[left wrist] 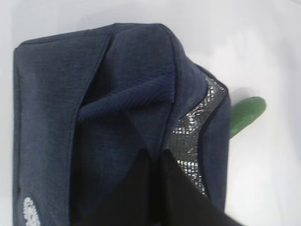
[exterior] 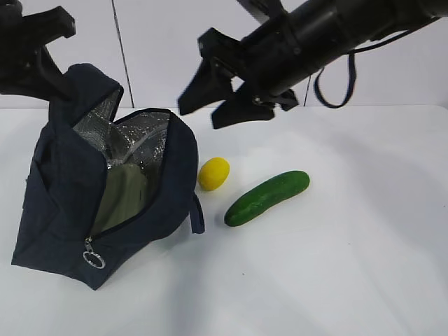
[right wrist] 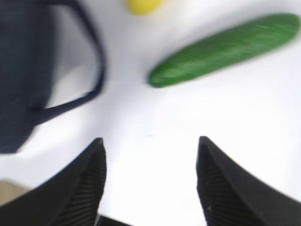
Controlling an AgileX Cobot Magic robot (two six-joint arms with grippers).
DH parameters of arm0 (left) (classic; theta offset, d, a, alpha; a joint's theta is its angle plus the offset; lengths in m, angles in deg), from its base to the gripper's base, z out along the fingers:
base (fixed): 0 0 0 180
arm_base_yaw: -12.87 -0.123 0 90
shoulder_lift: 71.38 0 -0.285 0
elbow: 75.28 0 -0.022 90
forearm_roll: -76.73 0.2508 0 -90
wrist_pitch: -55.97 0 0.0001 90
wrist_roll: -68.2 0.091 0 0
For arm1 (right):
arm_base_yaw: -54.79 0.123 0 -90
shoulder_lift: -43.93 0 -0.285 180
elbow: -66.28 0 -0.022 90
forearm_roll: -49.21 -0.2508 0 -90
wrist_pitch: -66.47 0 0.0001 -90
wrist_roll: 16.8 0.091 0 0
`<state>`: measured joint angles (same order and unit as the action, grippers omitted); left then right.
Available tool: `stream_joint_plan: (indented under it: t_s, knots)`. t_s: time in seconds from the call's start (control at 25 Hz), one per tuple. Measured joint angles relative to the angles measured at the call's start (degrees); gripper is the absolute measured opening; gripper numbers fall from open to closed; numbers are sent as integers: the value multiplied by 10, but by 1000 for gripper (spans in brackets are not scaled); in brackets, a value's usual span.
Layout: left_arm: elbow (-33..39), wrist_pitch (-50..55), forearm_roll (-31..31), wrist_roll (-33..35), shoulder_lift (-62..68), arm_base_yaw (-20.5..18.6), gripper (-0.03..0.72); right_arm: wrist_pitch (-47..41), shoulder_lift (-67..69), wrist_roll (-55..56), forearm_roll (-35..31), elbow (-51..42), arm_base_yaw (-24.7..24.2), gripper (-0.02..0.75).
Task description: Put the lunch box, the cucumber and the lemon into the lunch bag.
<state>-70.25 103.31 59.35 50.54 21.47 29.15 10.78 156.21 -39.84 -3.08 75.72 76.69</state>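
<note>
A: Where does the lunch bag (exterior: 105,203) stand?
B: At the left of the white table (exterior: 336,266), leaning, its mouth open toward the camera so the silver foil lining (exterior: 126,143) shows. The zipper's ring pull (exterior: 93,260) hangs at the lower front corner, and a loop handle (exterior: 197,213) droops down the bag's right side.

A: And the lunch box?
B: Inside the bag. A pale green surface (exterior: 122,196) shows through the opening, below the foil; that looks like its lid, though only part of it is visible.

A: The lemon and the cucumber?
B: Both lie on the table outside the bag. The lemon (exterior: 213,173) sits just beside the bag's right wall. The cucumber (exterior: 267,198) lies to its right, slanted, near the lemon but apart from it. The right wrist view shows the cucumber (right wrist: 225,49) clearly and only the lemon's lower edge (right wrist: 140,5) at the top of the picture.

A: What about the left gripper?
B: The left gripper (left wrist: 155,162) is pressed together on the bag's upper edge, pinching the navy fabric beside the foil and holding that side raised.

A: The right one?
B: The right gripper (exterior: 210,105) hangs in the air above the lemon and cucumber, its jaws spread and nothing between them. From its own camera, both black ribbed fingers (right wrist: 80,188) stand apart over bare table
</note>
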Motion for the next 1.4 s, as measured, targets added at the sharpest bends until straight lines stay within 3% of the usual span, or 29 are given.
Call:
stream_joint_plan:
  t_s: [0.28,0.48,0.8,1.4]
  knots:
    - [0,17,44,4,0,-1,-5,-69,-36,277,344,0,-3,461]
    - [0,20,48,4,0,-3,-5,-86,-36,462,465,0,-4,461]
    - [0,21,37,5,0,-3,-5,-39,-34,688,482,0,-4,461]
    - [0,16,34,5,0,-3,-5,-17,50,730,481,1,-4,461]
